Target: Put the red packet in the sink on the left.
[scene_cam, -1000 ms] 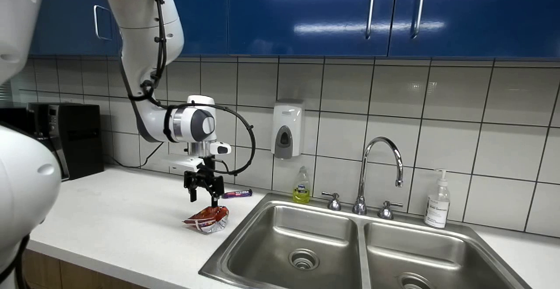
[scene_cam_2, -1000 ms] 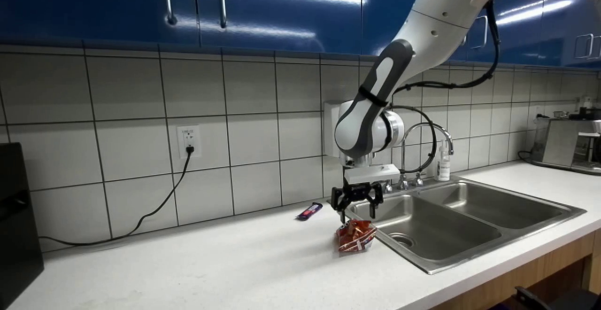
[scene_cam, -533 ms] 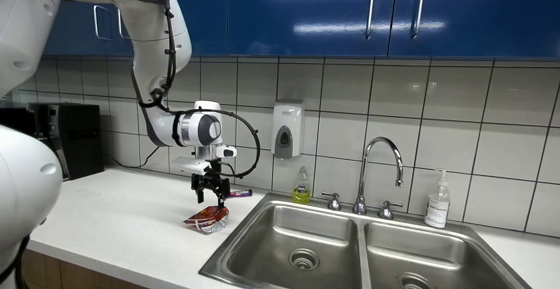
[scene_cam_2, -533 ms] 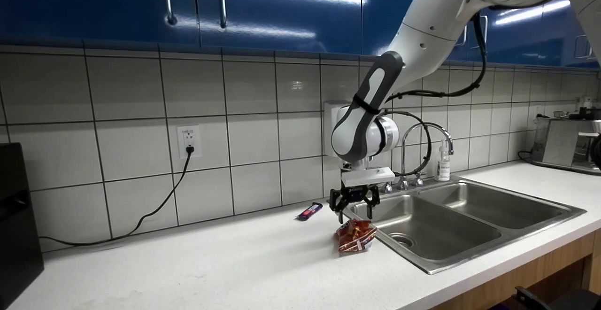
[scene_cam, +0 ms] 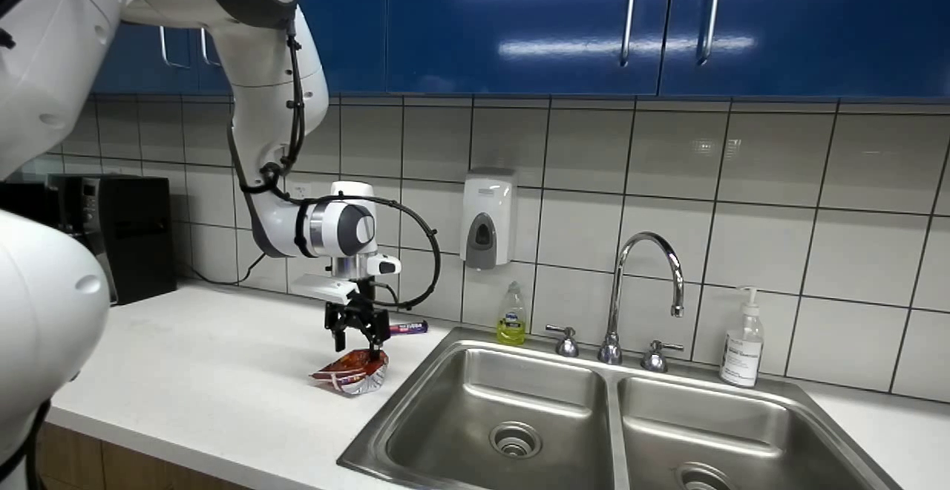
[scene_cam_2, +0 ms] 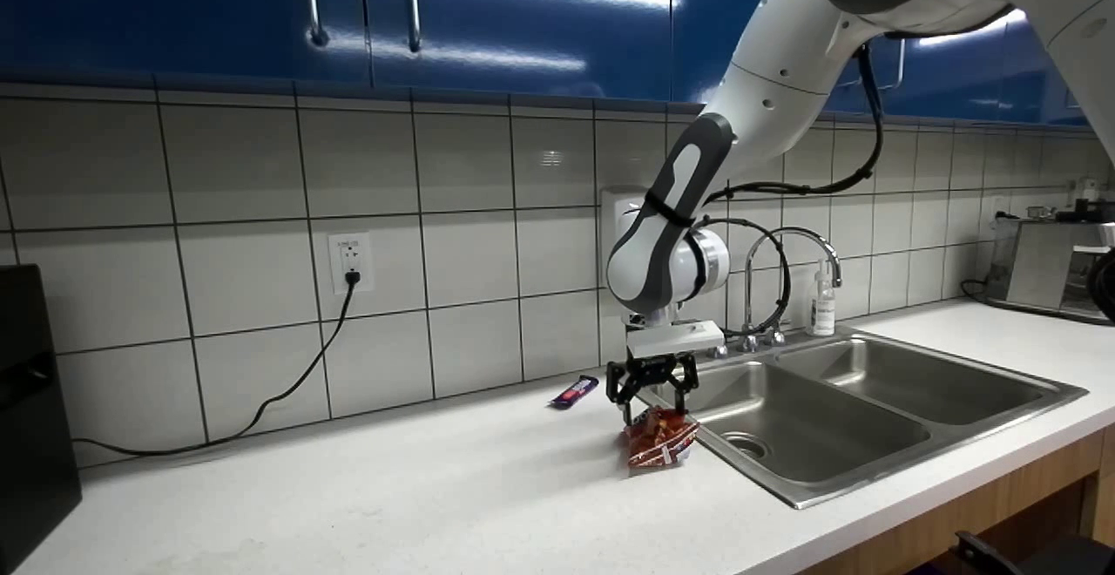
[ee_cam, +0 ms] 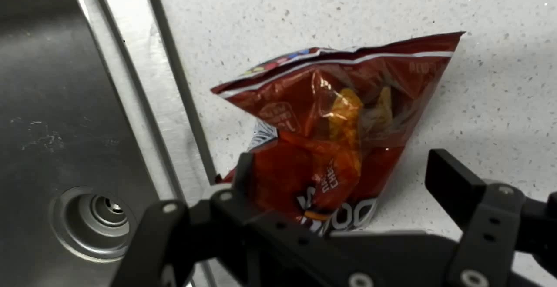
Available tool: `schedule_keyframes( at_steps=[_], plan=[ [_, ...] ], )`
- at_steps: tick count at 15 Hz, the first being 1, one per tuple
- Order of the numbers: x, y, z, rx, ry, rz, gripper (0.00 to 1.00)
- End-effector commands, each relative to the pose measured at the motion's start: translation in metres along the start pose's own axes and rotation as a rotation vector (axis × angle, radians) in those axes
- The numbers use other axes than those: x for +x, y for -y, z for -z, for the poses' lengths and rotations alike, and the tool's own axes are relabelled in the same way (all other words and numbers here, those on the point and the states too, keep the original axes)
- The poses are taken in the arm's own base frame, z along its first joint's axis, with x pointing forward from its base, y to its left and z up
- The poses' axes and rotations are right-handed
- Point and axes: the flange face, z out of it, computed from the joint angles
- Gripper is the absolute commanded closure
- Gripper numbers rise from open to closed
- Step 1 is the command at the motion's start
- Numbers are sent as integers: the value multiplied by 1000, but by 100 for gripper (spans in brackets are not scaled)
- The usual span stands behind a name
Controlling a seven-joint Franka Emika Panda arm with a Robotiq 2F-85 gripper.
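At left in an exterior view is the tabletop (scene_cam: 215, 364); on it, near the left sink (scene_cam: 534, 382), lies the red packet (scene_cam: 352, 373), crumpled and wholly outside that sink. Over the packet hang the jaws, standing apart and clamped on nothing. The wrist view shows one jaw overlapping the packet's edge nearest that sink and its partner beyond the opposite side, above tabletop; whether either touches the packet I cannot tell. So the reach looks all but done, the grasp not made. Farther right and behind is a bar (scene_cam: 407, 327), which the task does not ask for. Right of that comes the left sink, presumably the goal, then the right sink (scene_cam: 701, 416), presumably to be left alone. What remains, I judge, is most of the work: close on the packet, lift it, carry it over the left sink and let go.
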Motion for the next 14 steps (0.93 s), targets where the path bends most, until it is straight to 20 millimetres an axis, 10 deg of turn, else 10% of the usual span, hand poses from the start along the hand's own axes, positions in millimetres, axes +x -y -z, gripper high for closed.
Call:
schedule_keyframes(
  at_steps=[1, 5, 6, 14],
  plan=[
    [8, 4, -3, -6, -6, -13, 0],
    [10, 4, -6, -8, -3, -13, 0],
    [11, 3, -6, -8, -2, -13, 25],
    [12, 0, -8, -14, 0, -14, 82]
  ],
)
